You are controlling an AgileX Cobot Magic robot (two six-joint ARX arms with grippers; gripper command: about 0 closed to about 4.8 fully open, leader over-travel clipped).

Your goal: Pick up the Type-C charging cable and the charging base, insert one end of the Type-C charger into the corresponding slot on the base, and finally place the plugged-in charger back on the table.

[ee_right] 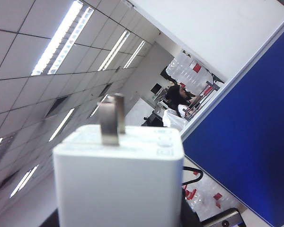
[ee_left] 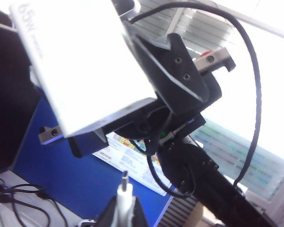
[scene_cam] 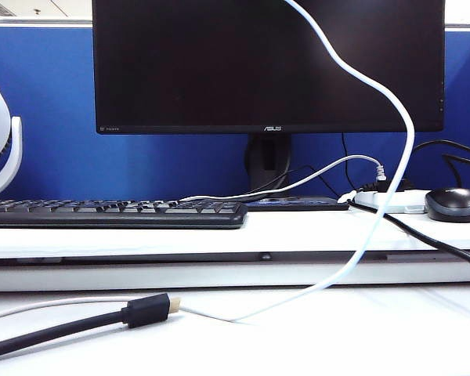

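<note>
1. The small white boxy charging base (ee_left: 85, 71) is held up in the air, off the plain white table (scene_cam: 337, 337). Its broad face carries a "65W" mark, and the right wrist view shows its flat metal prongs (ee_right: 112, 118) pointing towards the ceiling.
2. The right gripper (ee_left: 130, 111) clamps the base between its black fingers (ee_left: 180, 71), one on each side of the block.
3. The thin, smooth white Type-C charging cable (scene_cam: 376, 219) lies on the table at the front, climbs past the raised shelf step and leaves the exterior view at the top. Its white plug with a metal tip (ee_left: 124, 189) points up, near the base but apart from it.
4. The left gripper (ee_left: 124, 210) is closed on that plug, just below the base.
5. Neither gripper shows in the exterior view.
6. On the table front lies a thick black cable with a gold-tipped plug (scene_cam: 145, 310).
7. On the shelf stand a black monitor (scene_cam: 266, 63), a black keyboard (scene_cam: 113, 213), a flat white power strip (scene_cam: 392, 202) and a dark mouse (scene_cam: 454, 204).
</note>
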